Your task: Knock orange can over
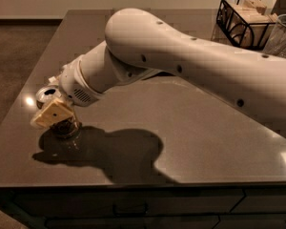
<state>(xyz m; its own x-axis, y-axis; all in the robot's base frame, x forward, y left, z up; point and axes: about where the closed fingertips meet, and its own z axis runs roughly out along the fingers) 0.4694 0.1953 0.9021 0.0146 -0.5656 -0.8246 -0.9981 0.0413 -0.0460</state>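
Note:
My gripper (pixel 52 114), with a tan tip, is low over the dark table (pixel 190 128) near its front left corner. A round silver can top with a dark hole (pixel 47 94) shows just left of the wrist, touching or nearly touching the gripper. This looks like the orange can, but its orange body is hidden behind the gripper, so I cannot tell whether it stands upright. A dark rounded shape (pixel 66 129) lies under the gripper tip, in its shadow. The white arm (pixel 181 56) stretches from the right across the table.
A black wire basket (pixel 227 14) with tan packets stands at the back right corner. A clear glass container (pixel 282 35) is beside it at the far right. The table's left edge and front edge are close to the gripper.

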